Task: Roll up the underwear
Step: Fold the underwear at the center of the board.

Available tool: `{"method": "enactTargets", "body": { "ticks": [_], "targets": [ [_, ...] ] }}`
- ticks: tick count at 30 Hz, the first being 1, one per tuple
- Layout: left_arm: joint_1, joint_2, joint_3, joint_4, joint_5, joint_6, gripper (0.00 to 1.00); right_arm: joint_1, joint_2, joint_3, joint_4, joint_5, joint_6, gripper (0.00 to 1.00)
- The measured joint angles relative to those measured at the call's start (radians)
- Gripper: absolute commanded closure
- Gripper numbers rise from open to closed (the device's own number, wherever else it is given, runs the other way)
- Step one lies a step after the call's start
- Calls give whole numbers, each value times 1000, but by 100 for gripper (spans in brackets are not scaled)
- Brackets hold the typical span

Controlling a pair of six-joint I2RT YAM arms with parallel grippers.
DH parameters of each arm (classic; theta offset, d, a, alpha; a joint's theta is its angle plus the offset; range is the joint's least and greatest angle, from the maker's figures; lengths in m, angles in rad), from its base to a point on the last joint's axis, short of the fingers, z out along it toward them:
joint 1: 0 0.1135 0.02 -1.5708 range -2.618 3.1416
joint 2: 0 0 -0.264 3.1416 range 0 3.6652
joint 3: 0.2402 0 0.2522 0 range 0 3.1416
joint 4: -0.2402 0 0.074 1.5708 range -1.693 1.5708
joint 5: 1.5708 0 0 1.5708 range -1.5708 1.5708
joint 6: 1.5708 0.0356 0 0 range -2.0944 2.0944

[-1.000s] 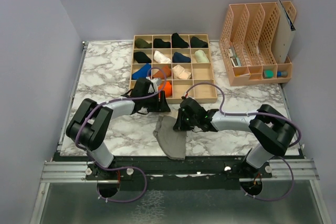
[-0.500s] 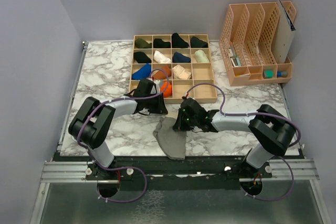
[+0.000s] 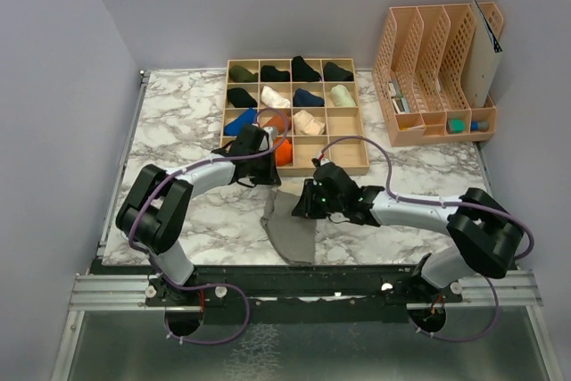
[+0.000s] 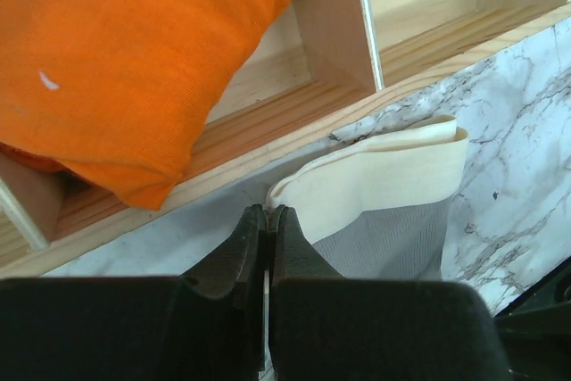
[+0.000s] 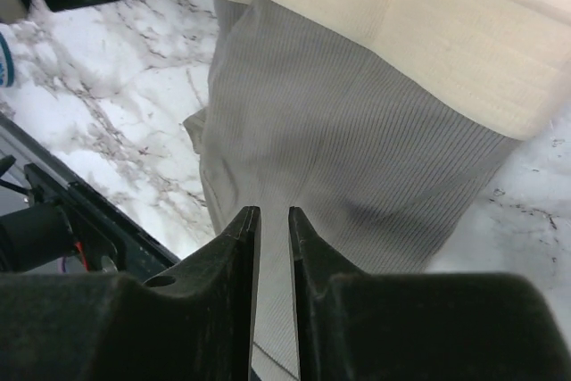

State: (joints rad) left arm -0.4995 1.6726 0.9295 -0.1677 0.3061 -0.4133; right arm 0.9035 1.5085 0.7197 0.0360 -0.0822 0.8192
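The grey underwear (image 3: pixel 290 231) with a cream band lies flat on the marble, just in front of the wooden tray. In the left wrist view my left gripper (image 4: pixel 268 213) is shut, its tips pinching the left corner of the cream band (image 4: pixel 384 176), with grey cloth (image 4: pixel 384 243) below. From above, the left gripper (image 3: pixel 270 180) sits at the garment's far left corner. My right gripper (image 3: pixel 306 205) hovers over the garment's right side. Its jaws (image 5: pixel 274 214) stand slightly apart above the grey ribbed cloth (image 5: pixel 357 158), holding nothing, and the band (image 5: pixel 446 33) lies beyond.
A wooden grid tray (image 3: pixel 348 160) holding several rolled garments stands right behind the grippers, and an orange roll (image 4: pixel 134 60) bulges over its near wall. A peach file rack (image 3: pixel 437 69) is at the back right. The table's front edge (image 3: pixel 294 267) is close below the garment.
The left gripper has stayed at the band's corner and shut there. The right gripper's jaws have parted a little, and the right arm has stretched out to the right.
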Motion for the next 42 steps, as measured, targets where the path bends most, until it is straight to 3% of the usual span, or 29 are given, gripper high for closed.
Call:
{"method": "enactTargets", "body": {
  "ticks": [6,13,28,36,42],
  "targets": [
    [-3,-4,0,-15,-14,8,100,-21,-40,18,-43,55,-5,83],
    [-7,-24,0,-20,-27,10,100,-79,124,89,18,27,-8,96],
    [-9,-95,0,-32,-30,-49,100,-78,309,194,66,-6,31,96],
    [-19,-129,0,-36,-28,-135,100,-78,268,118,144,-24,42,84],
    [-40,-108,28,-60,-61,-156,100,-78,165,90,117,-53,30,82]
  ]
}}
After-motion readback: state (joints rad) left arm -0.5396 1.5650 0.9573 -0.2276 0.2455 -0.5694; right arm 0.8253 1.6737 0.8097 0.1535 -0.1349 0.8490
